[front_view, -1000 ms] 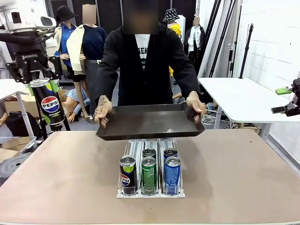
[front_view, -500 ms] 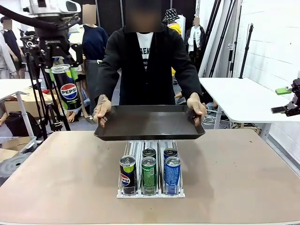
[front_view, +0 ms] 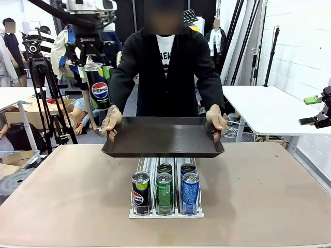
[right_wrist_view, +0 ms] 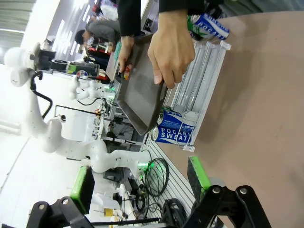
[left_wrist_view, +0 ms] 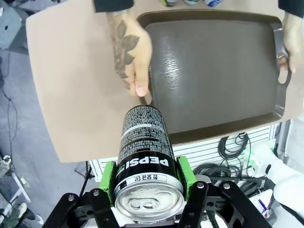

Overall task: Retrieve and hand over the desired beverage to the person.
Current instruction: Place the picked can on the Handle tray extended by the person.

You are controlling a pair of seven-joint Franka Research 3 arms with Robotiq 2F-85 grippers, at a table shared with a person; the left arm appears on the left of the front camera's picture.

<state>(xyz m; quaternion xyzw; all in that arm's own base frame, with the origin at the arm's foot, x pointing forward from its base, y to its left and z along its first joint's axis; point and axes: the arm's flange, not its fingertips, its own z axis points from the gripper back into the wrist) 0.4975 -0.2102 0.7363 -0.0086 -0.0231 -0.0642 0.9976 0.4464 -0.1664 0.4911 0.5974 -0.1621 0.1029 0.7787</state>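
Presently, the right gripper (front_view: 312, 110) stands wide and empty. Past the rack (front_view: 165, 214), the person (front_view: 165, 77) holds a tray (front_view: 163, 137) above the table (front_view: 258, 196). The left gripper (front_view: 95, 72) clamps the Pepsi can (front_view: 99, 89) high beside it; releasing short risks a drop.

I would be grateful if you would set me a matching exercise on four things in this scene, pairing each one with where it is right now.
Things:
1. raised black Pepsi can
2. dark rectangular tray
3. blue Pocari Sweat can
4. front green soda can

Places:
A. front of the middle lane of the clear plastic rack
B. held by the person's hands above the brown table
C. clamped in the left gripper
D. front of the rack's right lane

Pairs: 1-C, 2-B, 3-D, 4-A.
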